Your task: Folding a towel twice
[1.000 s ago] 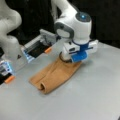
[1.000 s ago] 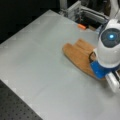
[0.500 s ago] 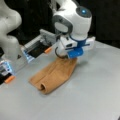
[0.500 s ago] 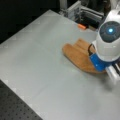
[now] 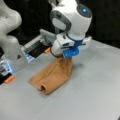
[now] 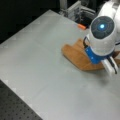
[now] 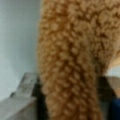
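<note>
grey table [image 5: 100, 82], tan towel [image 5: 53, 75] partly resting on it

The hand [image 5: 65, 58] has risen, lifting the towel's [image 5: 53, 75] pinched edge higher.

We have two off-arm cameras and one on the wrist. In a front view the gripper [image 5: 65, 53] sits near the middle, seen from fairly close and slightly above, looking across the surface [image 5: 95, 95] toward a dark background beyond the gripper. In a front view the gripper [image 6: 96, 58] sits toward the right edge, seen from higher and about as close, looking steeply down. Both front views share the towel [image 5: 53, 75] below the gripper. The wrist view sits right against the towel [image 7: 72, 60], which nearly fills it.
</note>
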